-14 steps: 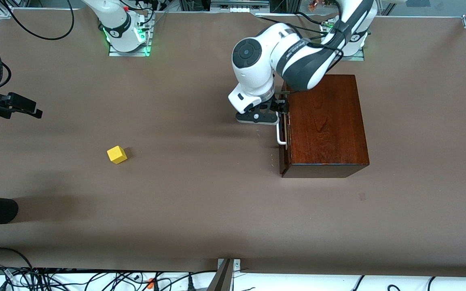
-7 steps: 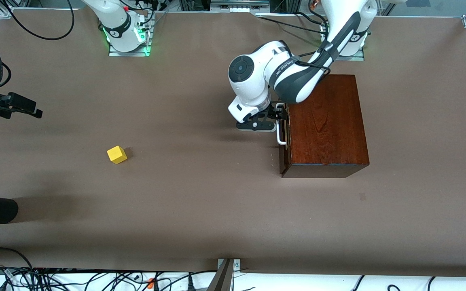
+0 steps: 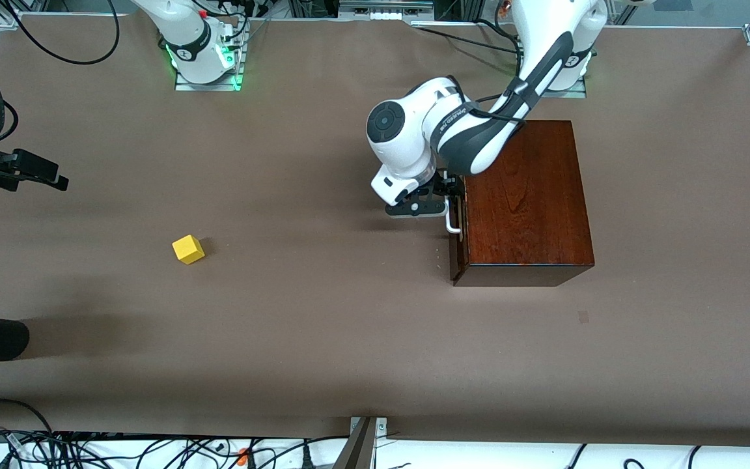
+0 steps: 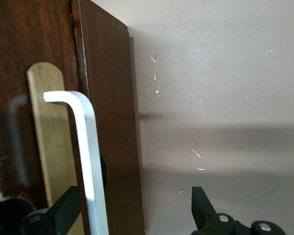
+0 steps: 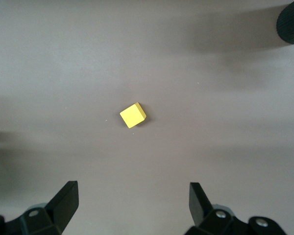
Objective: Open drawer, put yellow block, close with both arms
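Now | left end effector [image 4: 132, 208] fingers apart around drawer handle [image 4: 85, 161] | right end effector [image 5: 132, 203] apart, above yellow block [image 5: 133, 115]

Open table [image 3: 323, 312] around yellow block [image 3: 188, 249]; wooden box [image 3: 525, 202] well apart.

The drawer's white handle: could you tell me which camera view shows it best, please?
The left wrist view: the handle shows large in the left half, with the open left gripper straddling it. The front view shows only a short piece on the drawer, partly covered by the arm. The right wrist view shows none of it.
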Robot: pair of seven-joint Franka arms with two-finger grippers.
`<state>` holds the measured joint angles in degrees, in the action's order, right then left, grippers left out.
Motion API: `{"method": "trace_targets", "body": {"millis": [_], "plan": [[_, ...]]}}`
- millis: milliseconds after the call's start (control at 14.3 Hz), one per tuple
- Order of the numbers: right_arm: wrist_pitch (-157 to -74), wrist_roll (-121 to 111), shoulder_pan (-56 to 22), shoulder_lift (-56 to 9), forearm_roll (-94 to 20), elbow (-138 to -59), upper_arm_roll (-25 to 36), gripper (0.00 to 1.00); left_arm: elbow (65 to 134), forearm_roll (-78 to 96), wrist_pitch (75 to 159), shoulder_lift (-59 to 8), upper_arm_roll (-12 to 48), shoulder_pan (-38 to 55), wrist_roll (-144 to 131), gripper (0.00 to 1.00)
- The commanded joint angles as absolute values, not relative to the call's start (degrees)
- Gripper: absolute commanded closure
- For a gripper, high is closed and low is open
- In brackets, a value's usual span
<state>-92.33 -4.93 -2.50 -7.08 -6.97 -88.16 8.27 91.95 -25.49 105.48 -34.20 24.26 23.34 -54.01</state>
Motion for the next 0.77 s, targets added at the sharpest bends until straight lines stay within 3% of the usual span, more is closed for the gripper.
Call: {"method": "trace_targets", "body": {"millis": [0,701], "plan": [[-91.41,-4.92,-2.37,-6.68,-6.94,-87.71,8.09,0.0,92.11,-27.51,105.82,-34.98,24.35,24.17,-55.72,0.0],[-91.41,-4.92,-2.46,-6.68,-6.94,-87.71,8.09,0.0,87.73,-26.81,108.19,-37.87,24.43,27.15,-58.0,0.0]]}}
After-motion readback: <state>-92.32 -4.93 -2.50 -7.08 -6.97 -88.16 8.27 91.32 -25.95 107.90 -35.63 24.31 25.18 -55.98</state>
